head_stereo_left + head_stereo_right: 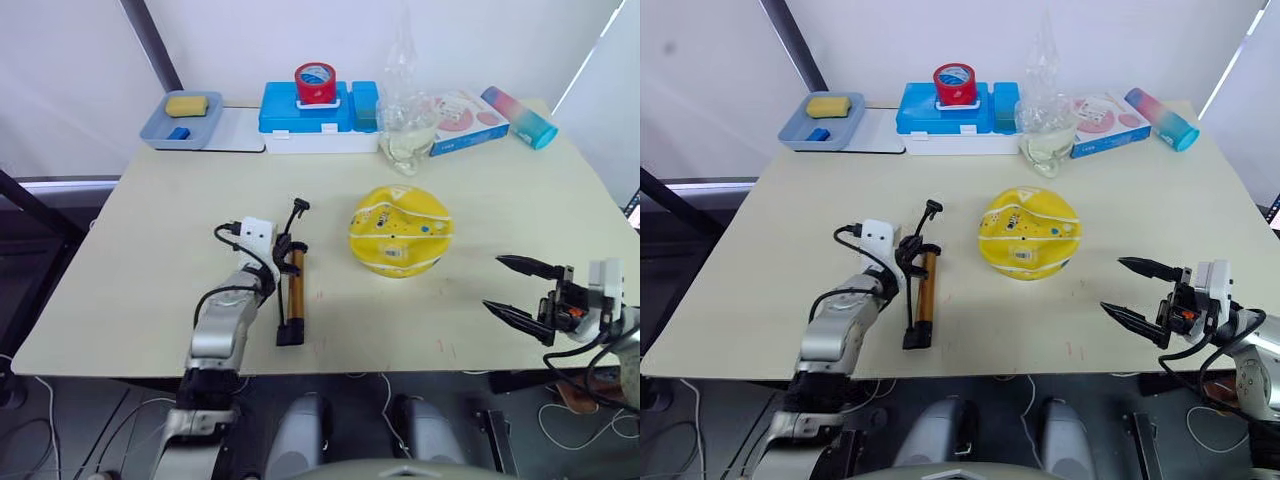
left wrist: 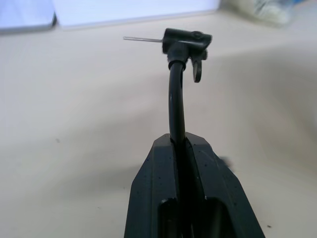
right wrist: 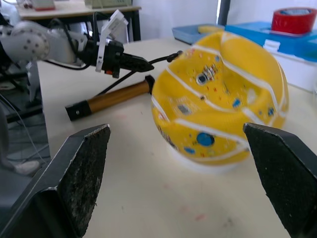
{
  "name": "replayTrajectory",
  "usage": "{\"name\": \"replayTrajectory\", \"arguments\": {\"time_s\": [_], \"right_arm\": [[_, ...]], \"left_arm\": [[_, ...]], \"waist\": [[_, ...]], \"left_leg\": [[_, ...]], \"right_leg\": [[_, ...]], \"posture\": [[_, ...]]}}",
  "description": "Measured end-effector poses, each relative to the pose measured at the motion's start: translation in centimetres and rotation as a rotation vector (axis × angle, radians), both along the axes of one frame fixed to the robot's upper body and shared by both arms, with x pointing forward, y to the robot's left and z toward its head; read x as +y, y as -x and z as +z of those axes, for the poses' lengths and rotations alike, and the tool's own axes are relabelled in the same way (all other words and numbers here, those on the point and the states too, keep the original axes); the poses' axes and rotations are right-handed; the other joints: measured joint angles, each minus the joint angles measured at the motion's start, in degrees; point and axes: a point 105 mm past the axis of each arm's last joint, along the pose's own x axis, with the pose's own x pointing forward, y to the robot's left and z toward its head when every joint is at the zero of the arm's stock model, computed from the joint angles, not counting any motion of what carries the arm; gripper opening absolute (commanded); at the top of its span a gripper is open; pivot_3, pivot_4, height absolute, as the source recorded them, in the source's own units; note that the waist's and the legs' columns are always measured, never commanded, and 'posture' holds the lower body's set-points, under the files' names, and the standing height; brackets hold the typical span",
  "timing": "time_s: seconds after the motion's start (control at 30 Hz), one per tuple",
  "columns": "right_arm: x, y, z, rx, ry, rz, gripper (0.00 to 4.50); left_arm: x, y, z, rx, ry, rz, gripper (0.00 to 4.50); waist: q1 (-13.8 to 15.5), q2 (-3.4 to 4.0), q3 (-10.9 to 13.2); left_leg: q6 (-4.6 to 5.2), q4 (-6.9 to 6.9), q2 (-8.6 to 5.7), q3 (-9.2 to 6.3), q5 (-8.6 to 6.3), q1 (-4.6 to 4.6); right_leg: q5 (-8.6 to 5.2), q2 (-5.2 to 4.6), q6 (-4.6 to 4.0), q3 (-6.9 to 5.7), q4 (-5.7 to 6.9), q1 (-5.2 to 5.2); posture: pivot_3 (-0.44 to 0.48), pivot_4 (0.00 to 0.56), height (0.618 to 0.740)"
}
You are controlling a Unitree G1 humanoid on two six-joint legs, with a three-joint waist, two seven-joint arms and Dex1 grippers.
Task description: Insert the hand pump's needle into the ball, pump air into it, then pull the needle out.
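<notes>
Right gripper [image 1: 522, 289]: fingers spread, empty.
Left gripper [image 2: 184, 148] pinches the hose [image 2: 176, 106]; needle [image 2: 142, 38] clear of dented ball [image 1: 400, 230].

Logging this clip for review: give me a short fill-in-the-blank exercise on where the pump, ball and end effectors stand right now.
1. The left end effector is shut on the pump's black ____.
2. The ball looks ____ rather than round.
3. The right end effector is ____, with nothing between its fingers.
4. The hand pump lies on the ____, with the needle clear of the ball.

Missing words: hose; dented; open; table
</notes>
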Motion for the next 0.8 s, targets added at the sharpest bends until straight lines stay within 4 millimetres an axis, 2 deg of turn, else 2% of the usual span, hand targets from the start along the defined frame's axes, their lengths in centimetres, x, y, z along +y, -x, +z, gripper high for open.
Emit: {"name": "replayTrajectory", "arguments": {"time_s": [0.2,0.3,0.43,0.57,0.67,0.8], "right_arm": [[0.8,0.0,0.4,0.013,-0.035,0.017,4.5],[1.7,0.1,1.0,0.054,-0.076,0.026,4.5],[2.6,0.4,1.4,0.107,-0.107,0.032,4.5],[3.4,0.5,1.4,0.173,-0.125,0.014,4.5],[4.3,0.6,1.4,0.224,-0.143,0.0,4.5],[5.3,0.7,1.6,0.301,-0.166,-0.029,4.5]], "left_arm": [[0.0,2.1,1.5,-0.092,0.018,-0.13,0.04],[-1.2,4.3,2.3,-0.146,0.01,-0.31,0.04],[-2.7,5.7,2.2,-0.162,-0.004,-0.436,0.04],[-4.1,6.4,2.2,-0.188,-0.027,-0.522,0.04],[-5.8,6.9,1.9,-0.215,-0.112,-0.633,0.04],[-7.4,6.3,1.9,-0.256,-0.172,-0.712,0.04]], "waist": [[-0.09,0.0,0.0],[-0.14,0.03,0.0],[0.09,0.03,0.0],[-0.04,0.03,0.0],[0.02,0.03,0.0],[0.03,0.04,0.0]], "left_leg": [[-0.01,0.0,0.16,0.06,-0.02,0.0],[-0.07,0.0,0.25,0.12,-0.05,-0.01],[-0.15,0.0,0.26,0.12,-0.1,-0.01],[-0.13,0.0,0.26,0.12,-0.09,-0.01],[-0.13,0.0,0.26,0.12,-0.08,-0.02],[-0.08,0.0,0.26,0.12,-0.06,-0.04]], "right_leg": [[-0.01,0.0,0.0,0.0,0.0,-0.02],[-0.03,0.07,-0.05,0.0,0.03,-0.1],[-0.03,0.06,-0.05,0.0,0.02,-0.1],[-0.03,0.08,-0.06,0.0,0.02,-0.11],[-0.03,0.1,-0.06,0.0,0.02,-0.12],[-0.03,0.1,-0.06,0.0,0.01,-0.12]], "posture": [[0.0,0.15,0.739],[0.0,0.15,0.739],[0.0,0.15,0.739],[0.0,0.15,0.739],[0.0,0.15,0.739],[0.0,0.15,0.739]]}}
